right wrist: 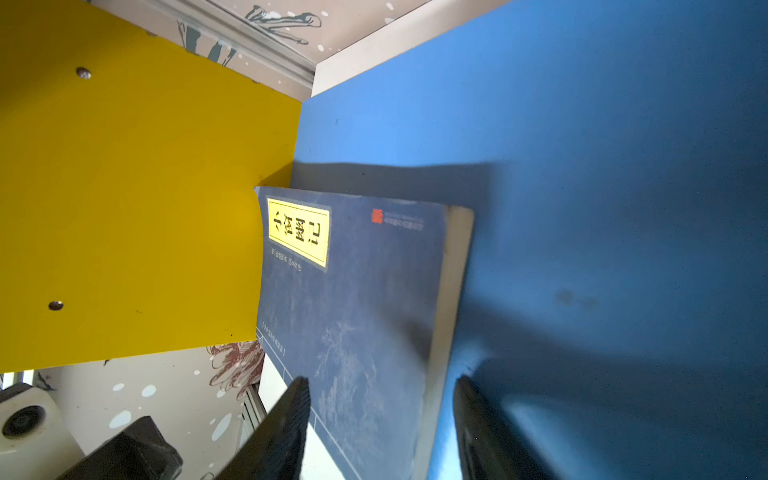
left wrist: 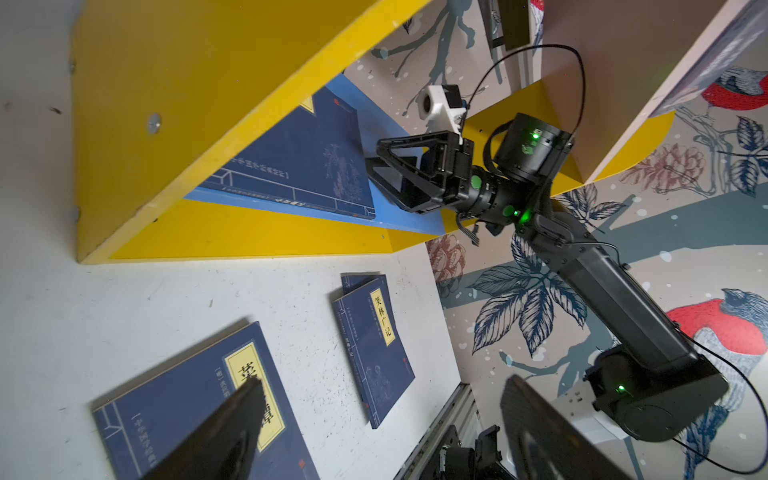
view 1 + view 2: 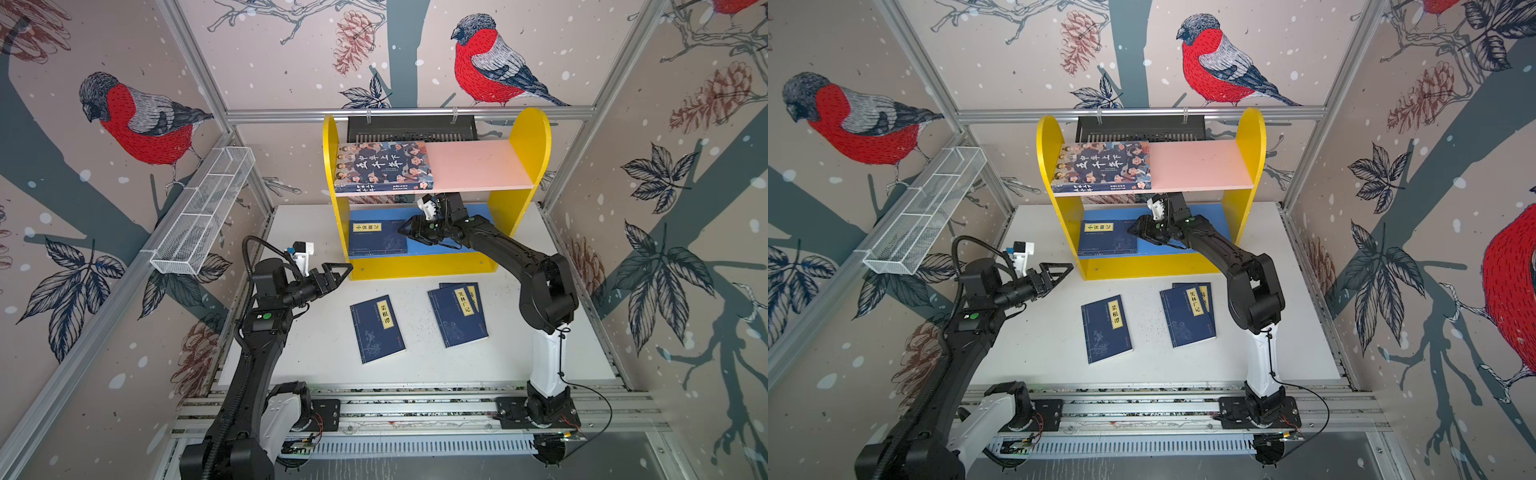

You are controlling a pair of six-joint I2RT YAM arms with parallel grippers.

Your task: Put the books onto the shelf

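Note:
The shelf (image 3: 528, 137) stands at the back of the table. The large illustrated book (image 3: 384, 166) lies on the left of its pink upper board (image 3: 478, 166). One navy book (image 3: 376, 237) lies flat on the blue lower board (image 1: 582, 124), against the left yellow panel. My right gripper (image 3: 402, 230) reaches into the lower tier at that book's right edge, open; in the right wrist view the book's (image 1: 353, 291) corner shows between the spread fingers. My left gripper (image 3: 338, 274) hovers open by the shelf's front left corner, empty. On the table lie a single navy book (image 3: 377, 328) and two overlapping ones (image 3: 457, 316).
A white wire mesh tray (image 3: 203, 216) hangs on the left wall. A black slotted basket (image 3: 411, 129) hangs behind the shelf. Bare white table (image 3: 316, 357) lies in front of the books, ending at the metal rail (image 3: 415, 411) with both arm bases.

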